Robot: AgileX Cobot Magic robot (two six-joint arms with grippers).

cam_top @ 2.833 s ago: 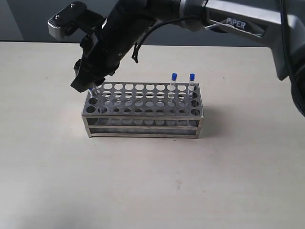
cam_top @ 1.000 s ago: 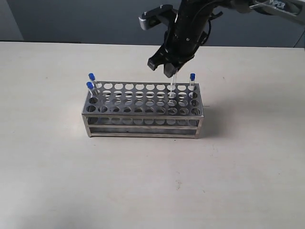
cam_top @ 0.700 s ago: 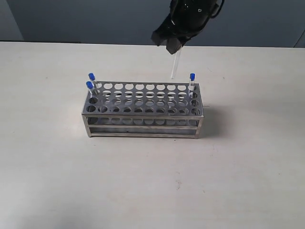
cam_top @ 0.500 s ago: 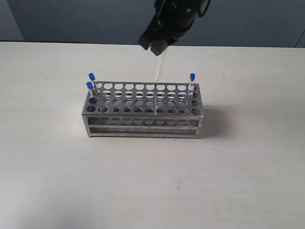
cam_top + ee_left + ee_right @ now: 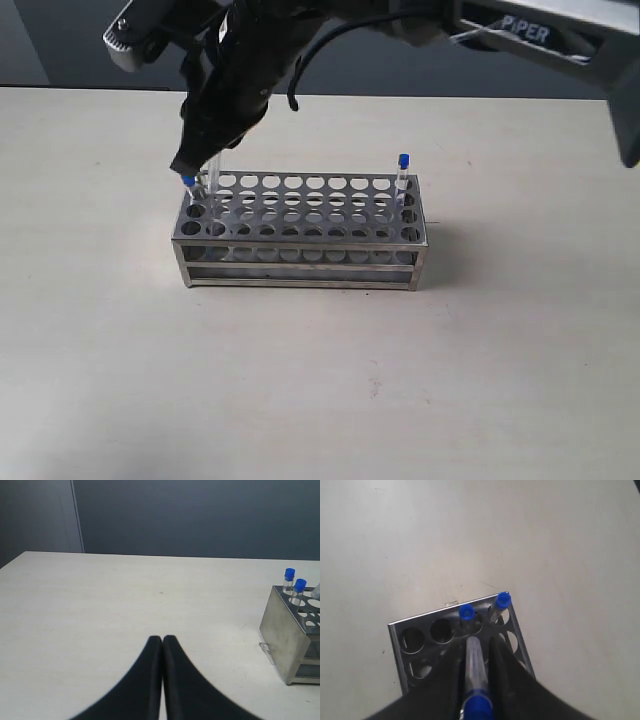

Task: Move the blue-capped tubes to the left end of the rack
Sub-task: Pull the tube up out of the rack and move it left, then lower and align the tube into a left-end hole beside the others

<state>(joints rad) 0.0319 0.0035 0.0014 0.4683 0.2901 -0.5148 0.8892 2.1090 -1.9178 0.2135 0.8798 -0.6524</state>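
The steel rack [image 5: 300,244] stands mid-table. My right gripper [image 5: 197,160] has reached across to the rack's left end and is shut on a blue-capped tube [image 5: 214,172], whose clear shaft hangs over the leftmost holes. In the right wrist view the gripper [image 5: 474,649] clamps that tube [image 5: 472,666] just above the rack's plate [image 5: 400,630]. Three capped tubes [image 5: 466,612] [image 5: 503,599] stand in the end holes. Two of them [image 5: 187,181] show beside the gripper, and another tube [image 5: 403,161] stands at the right end. My left gripper [image 5: 162,639] is shut and empty, off to the rack's [image 5: 287,640] left.
The beige table [image 5: 320,380] spreads around the rack. A dark wall [image 5: 200,515] runs behind the table's far edge. The right arm [image 5: 520,30] stretches across above the rack's back side.
My right gripper lifted a tube out of a hole near the rack's right end and carried it leftward. It now holds the tube low over the left end, beside the two tubes there.
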